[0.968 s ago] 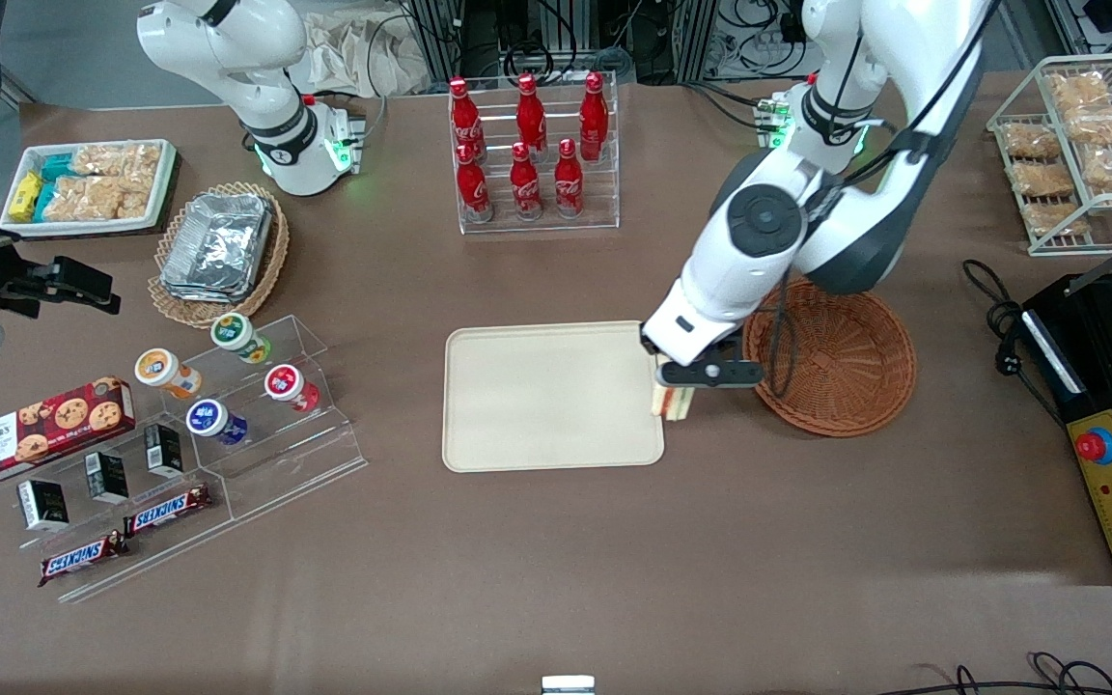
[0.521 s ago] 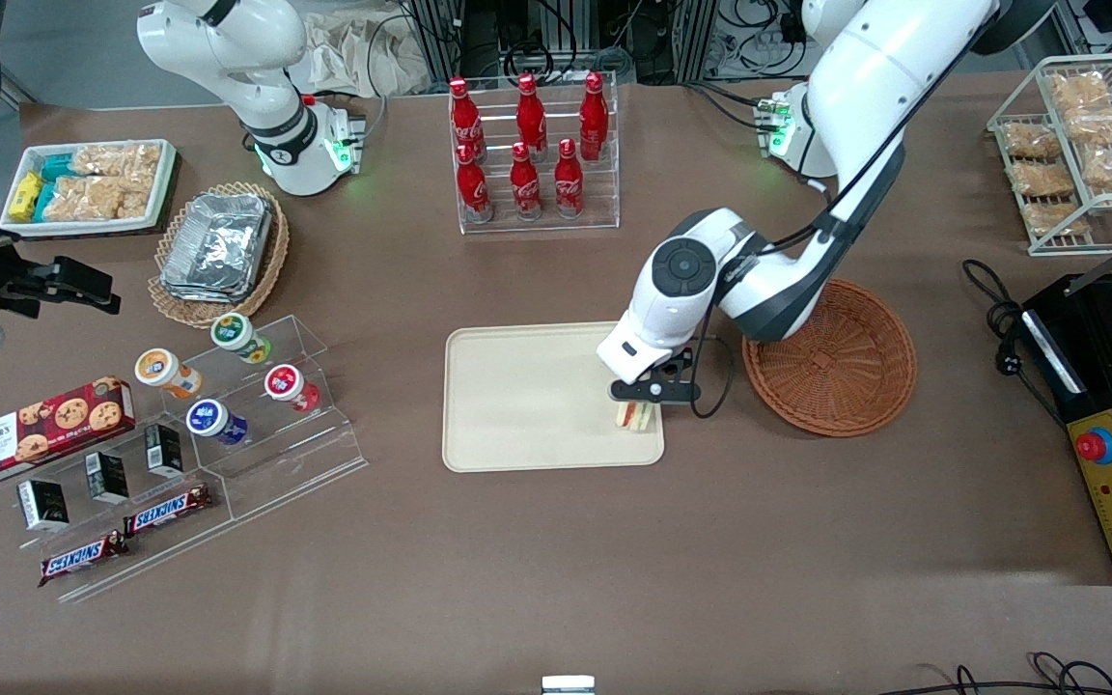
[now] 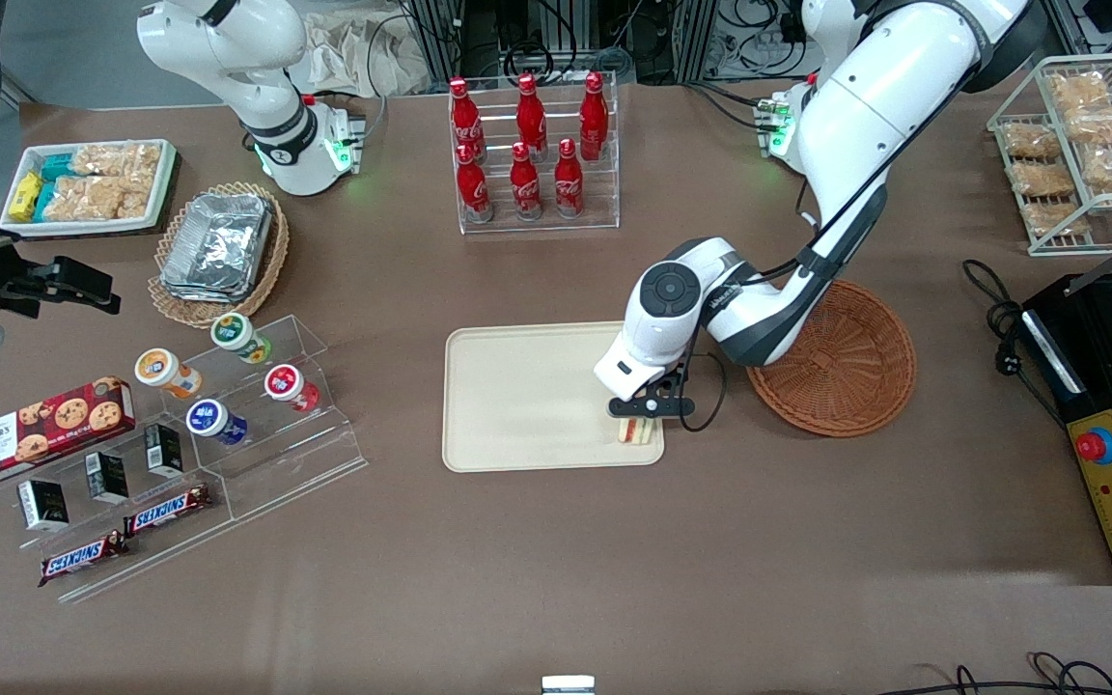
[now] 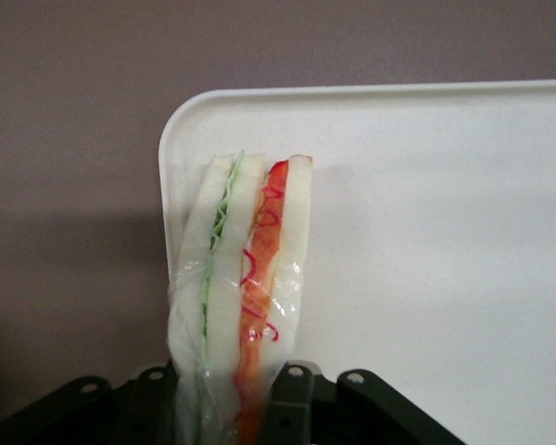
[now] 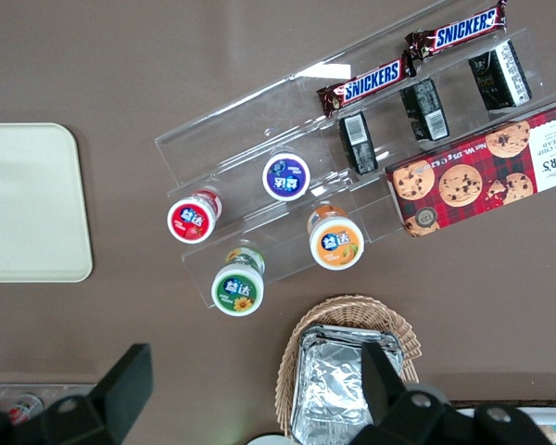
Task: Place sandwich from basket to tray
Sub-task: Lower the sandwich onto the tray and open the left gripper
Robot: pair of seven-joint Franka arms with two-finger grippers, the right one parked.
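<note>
- The brown surface (image 3: pixel 614 560) carries everything, with the working arm reaching down over its middle.
- The cream-beige tray (image 3: pixel 527 396) lies flat near the middle of the surface; in the left wrist view its rounded corner and low rim (image 4: pixel 181 130) show just beside the sandwich.
- The reddish-brown woven basket (image 3: pixel 836 372) sits just beside the tray, toward the working arm's end of the surface, and nothing shows inside it.
- An acrylic rack of red cola bottles (image 3: pixel 529 145) stands farther from the front camera than the tray.
- A tan oval wicker basket of foil trays (image 3: pixel 218 246) and a clear stepped stand with small jars (image 3: pixel 228 386) lie toward the parked arm's end.
- The gripper (image 3: pixel 648 410) hangs low over the corner of the tray that is nearest the front camera and nearest the basket.
- Its fingers (image 4: pixel 292 394) are closed on the sandwich (image 4: pixel 246 278), pinching the wrapped wedge at one end.
- The sandwich stands on edge, its green and red filling layers facing the wrist camera, over the tray's corner and inside the rim; whether it touches the tray cannot be told.
</note>
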